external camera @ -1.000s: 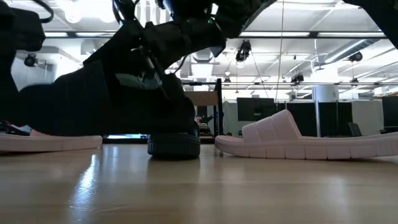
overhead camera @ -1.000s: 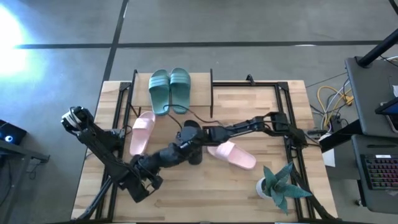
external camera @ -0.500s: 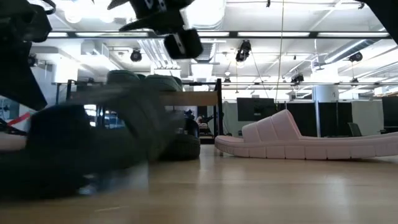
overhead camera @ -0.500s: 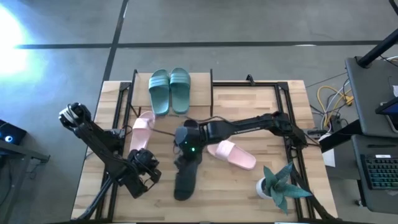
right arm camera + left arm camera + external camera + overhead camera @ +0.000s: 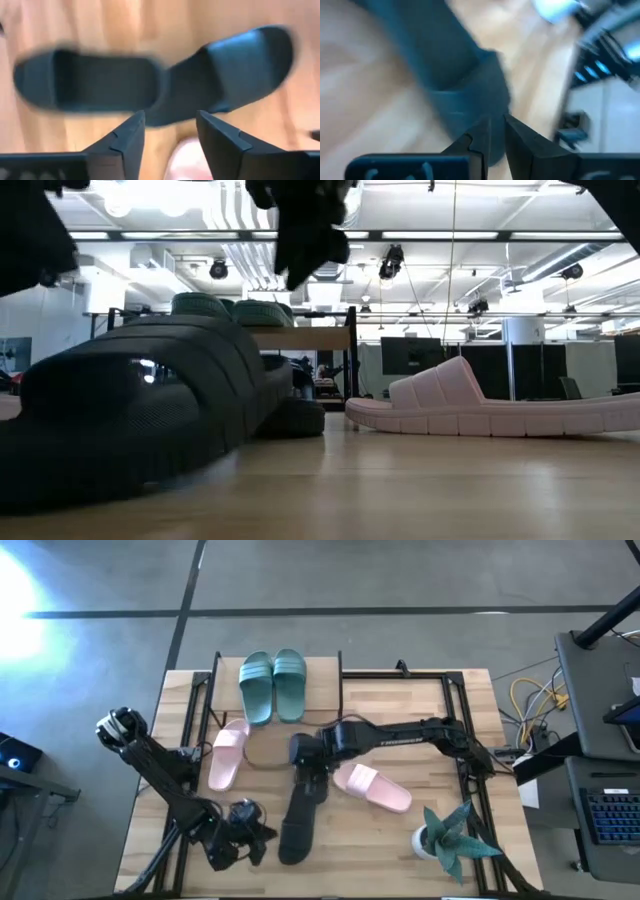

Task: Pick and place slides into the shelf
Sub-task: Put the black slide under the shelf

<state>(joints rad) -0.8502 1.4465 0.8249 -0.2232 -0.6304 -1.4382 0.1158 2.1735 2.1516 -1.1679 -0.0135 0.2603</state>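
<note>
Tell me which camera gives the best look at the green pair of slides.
The high view: both green slides lie side by side, whole, on the shelf. The low view shows only their strap tops; neither wrist view shows them.

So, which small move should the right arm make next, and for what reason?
Probably lower the right gripper onto a black slide and close. Its fingers stand open and empty above both black slides, which lie on the table, while only the green pair sits on the shelf. The left gripper is moving near the front edge.
</note>
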